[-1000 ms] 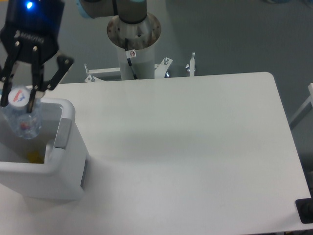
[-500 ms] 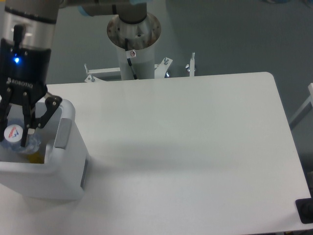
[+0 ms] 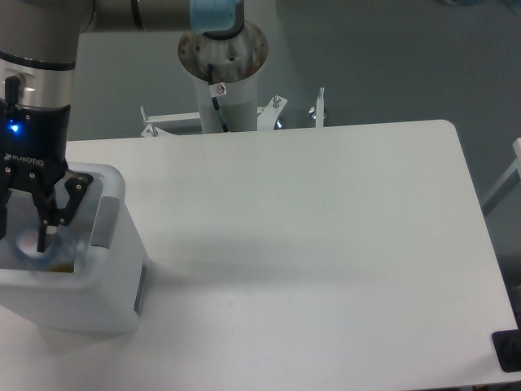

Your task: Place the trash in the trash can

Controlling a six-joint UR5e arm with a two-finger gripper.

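Change: since a second ago the tool (image 3: 23, 236) has come down from above the rim into the mouth of the trash can (image 3: 114, 269), and the bottle (image 3: 49, 247) has gone down with it (its white cap, plain to see earlier, is now only a pale blur)
Tool: black, two fingers pointing down inside the bin opening; the fingers (image 3: 42, 232) stand close about the bottle's top, so it looks clamped on the bottle, though the contact itself is blurred
Bottle: clear and bluish, inside the trash can, low against the inner wall on the side nearest the grey flap (image 3: 105, 221)
Trash can: white, boxy, rounded corners, at the left edge of the counter (image 3: 309, 236); partly cut off by the frame
Inside the bin: a small yellowish patch shows just under the bottle; what it is cannot be told
Wrapper: not to be made out anywhere
Arm: grey wrist section rises above the tool; a blue light glows on the tool's body
Arm base (image 3: 222, 57): round pedestal behind the counter's far edge
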